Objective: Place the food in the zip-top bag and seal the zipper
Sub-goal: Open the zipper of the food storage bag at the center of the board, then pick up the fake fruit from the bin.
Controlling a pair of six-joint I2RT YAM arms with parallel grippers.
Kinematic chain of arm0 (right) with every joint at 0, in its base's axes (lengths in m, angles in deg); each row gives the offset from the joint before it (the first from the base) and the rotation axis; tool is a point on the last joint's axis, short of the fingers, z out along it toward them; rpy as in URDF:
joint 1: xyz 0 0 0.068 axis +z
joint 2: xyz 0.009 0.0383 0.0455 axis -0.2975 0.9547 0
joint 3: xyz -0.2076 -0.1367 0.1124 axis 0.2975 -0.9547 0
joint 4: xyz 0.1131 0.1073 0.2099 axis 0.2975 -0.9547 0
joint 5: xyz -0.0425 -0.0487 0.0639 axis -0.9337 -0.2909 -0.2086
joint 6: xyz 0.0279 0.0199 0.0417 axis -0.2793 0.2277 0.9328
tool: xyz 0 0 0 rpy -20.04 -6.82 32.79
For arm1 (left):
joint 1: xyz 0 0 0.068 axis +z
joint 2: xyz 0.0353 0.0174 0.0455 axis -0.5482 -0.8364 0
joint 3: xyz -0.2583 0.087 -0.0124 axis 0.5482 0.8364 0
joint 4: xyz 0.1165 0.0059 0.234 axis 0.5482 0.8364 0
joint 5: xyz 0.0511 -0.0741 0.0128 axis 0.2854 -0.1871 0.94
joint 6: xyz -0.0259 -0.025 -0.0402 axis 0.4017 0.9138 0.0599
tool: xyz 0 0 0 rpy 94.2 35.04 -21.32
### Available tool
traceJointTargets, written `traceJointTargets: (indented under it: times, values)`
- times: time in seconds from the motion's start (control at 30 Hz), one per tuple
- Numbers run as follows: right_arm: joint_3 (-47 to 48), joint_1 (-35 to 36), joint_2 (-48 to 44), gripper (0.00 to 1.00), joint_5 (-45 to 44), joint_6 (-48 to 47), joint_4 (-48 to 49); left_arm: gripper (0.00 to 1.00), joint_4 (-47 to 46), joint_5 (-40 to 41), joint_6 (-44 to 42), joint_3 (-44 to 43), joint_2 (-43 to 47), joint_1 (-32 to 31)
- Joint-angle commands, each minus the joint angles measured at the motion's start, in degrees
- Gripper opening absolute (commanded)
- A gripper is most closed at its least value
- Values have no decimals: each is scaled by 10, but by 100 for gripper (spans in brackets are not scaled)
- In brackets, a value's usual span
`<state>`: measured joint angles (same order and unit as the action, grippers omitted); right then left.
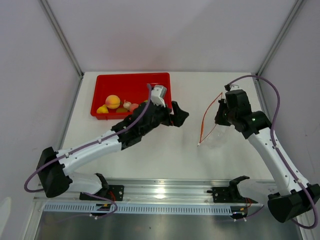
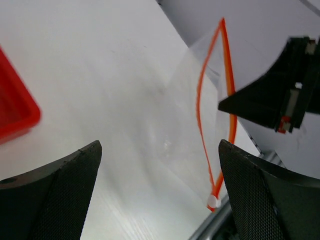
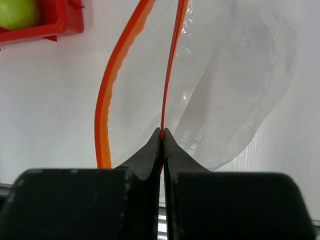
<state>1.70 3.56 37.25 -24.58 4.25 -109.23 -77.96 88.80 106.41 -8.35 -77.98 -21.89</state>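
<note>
The clear zip-top bag point(image 1: 218, 136) hangs with its mouth open, its orange-red zipper point(image 1: 206, 116) forming a loop. My right gripper point(image 1: 223, 118) is shut on one zipper strip point(image 3: 169, 75) and holds the bag point(image 3: 235, 75) up off the table. My left gripper point(image 1: 180, 116) is open and empty, between the tray and the bag, facing the bag's mouth point(image 2: 200, 100). The food lies in the red tray point(image 1: 130, 80): a peach point(image 1: 113, 101), a yellow piece point(image 1: 102, 109), a red-pink fruit point(image 1: 133, 106). The green apple point(image 3: 17, 12) shows in the right wrist view.
The red tray point(image 2: 15, 112) stands at the back left of the white table. A metal rail point(image 1: 165, 192) runs along the near edge. White walls with frame posts close in the back and sides. The zipper's white slider point(image 2: 213, 201) sits at the near end.
</note>
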Motion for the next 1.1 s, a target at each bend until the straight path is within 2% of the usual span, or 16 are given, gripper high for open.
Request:
traceJointTargets:
  times: [0.0,0.1,0.2,0.23,0.3,0.33,0.37,0.5,0.67,0.77,1.07]
  values:
    - [18,14,14,0,-22,-4,41,100,37,36,-30,-2,19,44]
    - [20,24,32,0,-24,2,62,99,97,43,-42,-36,2,98]
    - [21,30,48,0,-20,4,74,99,183,57,-50,-90,-50,125]
    - [23,30,52,0,-19,6,80,99,208,62,-49,-141,-68,142]
    - [23,30,64,0,-13,7,88,99,275,91,-38,-169,-120,160]
    - [22,30,67,0,-11,9,91,99,300,101,-35,-222,-138,165]
    - [22,31,73,0,-7,9,93,99,322,110,-35,-234,-167,170]
    - [23,34,81,0,-3,9,98,99,344,112,-45,-285,-224,196]
    - [20,35,84,0,-6,4,101,99,381,78,-35,-348,-289,230]
    - [18,34,84,0,-5,2,106,100,413,95,-35,-394,-331,242]
    - [2,35,82,0,2,8,112,99,415,88,-6,-420,-391,273]
